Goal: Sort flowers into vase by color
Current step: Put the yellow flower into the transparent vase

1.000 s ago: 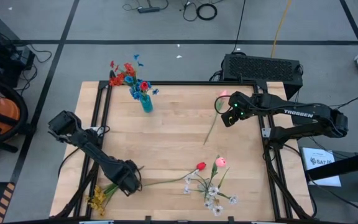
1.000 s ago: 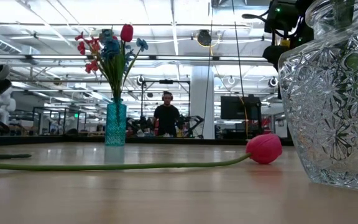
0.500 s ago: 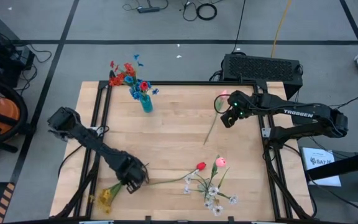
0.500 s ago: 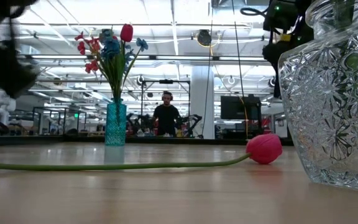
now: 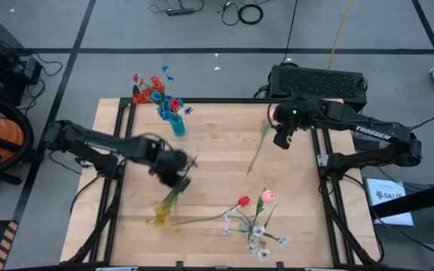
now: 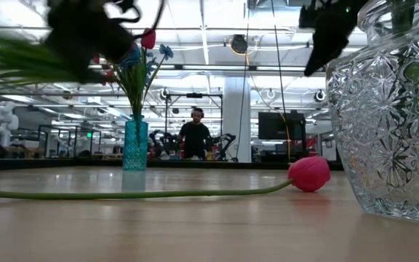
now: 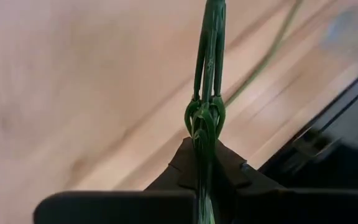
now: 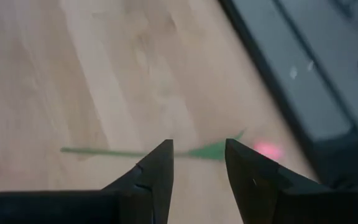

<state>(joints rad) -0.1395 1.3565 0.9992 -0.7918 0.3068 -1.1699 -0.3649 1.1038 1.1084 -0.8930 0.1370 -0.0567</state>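
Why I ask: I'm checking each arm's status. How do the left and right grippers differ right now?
The left gripper is shut on the yellow flowers' green stems, carrying them above mid-table; the right gripper stands open with nothing between its fingers. The left is mid-table near the teal vase; the right hovers at the far right edge above a pink tulip lying on the table. Both are off the wood.

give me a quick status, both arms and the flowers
Left gripper shut on yellow sprig, lifted mid-table. Right gripper open above pink tulip stem, far side. Teal vase holds reds and blues. Nothing blocking.
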